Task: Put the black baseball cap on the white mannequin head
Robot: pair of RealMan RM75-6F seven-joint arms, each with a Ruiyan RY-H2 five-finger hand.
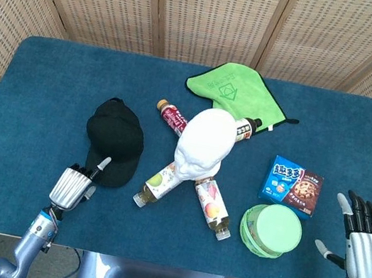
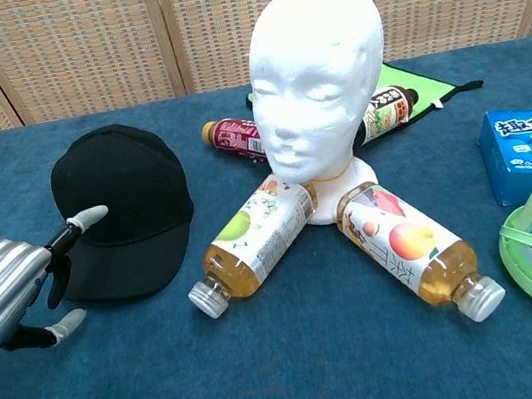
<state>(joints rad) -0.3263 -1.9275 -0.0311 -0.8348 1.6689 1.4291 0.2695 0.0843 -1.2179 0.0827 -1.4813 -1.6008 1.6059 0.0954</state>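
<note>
Near the left front edge of the worktop [image 1: 52, 79]: left hand [image 1: 73, 187], released, fingers apart, holding nothing. Points at the brim of the cap [image 1: 113, 142], one fingertip raised over the brim's edge and the thumb low by the worktop. Looks set, by that spread, to pinch the brim from above and below. Cannot tell whether the fingertip touches the brim yet.

Cap: not yet lifted. Lies flat, crown up, brim toward the robot, left of the head [image 1: 203, 142] and apart from it. Offers the brim as the nearest, thinnest part to take, which probably explains the low approach from the front.

Head: stands upright mid-worktop, face toward the robot. Ringed by four bottles [image 1: 160, 181] lying on their sides and fanning out from its base; the two near ones lie against the base. Leaves little room at worktop level, so likely calls for bringing the cap in from above.

Right hand [image 1: 367, 250]: at the near right corner, fingers straight and spread, empty. Keeps well apart from cap and head, just beyond the green tub [image 1: 271, 229] and blue box [image 1: 294, 182]; seemingly parked out of the way.
</note>
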